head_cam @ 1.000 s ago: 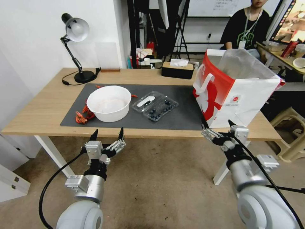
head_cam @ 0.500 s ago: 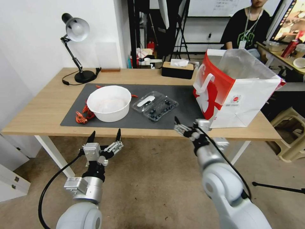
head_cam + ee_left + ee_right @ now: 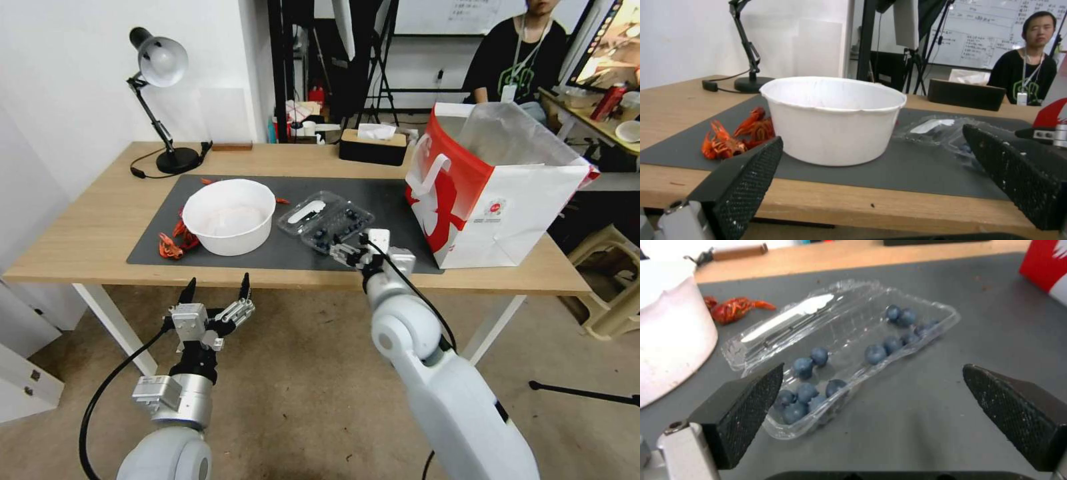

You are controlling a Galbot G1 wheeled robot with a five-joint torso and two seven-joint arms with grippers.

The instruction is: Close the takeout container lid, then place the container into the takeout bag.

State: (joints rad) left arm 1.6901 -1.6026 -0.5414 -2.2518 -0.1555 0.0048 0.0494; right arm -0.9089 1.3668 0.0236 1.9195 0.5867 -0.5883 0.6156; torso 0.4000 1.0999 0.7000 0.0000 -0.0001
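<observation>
The takeout container [image 3: 335,231] lies open on the dark mat, a clear clamshell with blueberries in its tray [image 3: 871,346]. Its lid [image 3: 307,212] is folded flat toward the bowl, white label up [image 3: 786,318]. My right gripper [image 3: 348,251] hovers open at the tray's near side; in the right wrist view its fingers [image 3: 746,406] straddle the container's near corner without touching it. The takeout bag [image 3: 497,200] stands open and upright at the table's right end. My left gripper [image 3: 217,283] hangs open in front of the table, above its top.
A large white bowl [image 3: 229,217] sits left of the container, with red crayfish [image 3: 175,241] beside it. A desk lamp [image 3: 160,100] and a black tissue box [image 3: 373,148] stand at the back. The mat [image 3: 393,200] between container and bag is bare.
My right arm has swung left from near the bag and reached forward over the table edge to the container. The left gripper has sunk slightly.
</observation>
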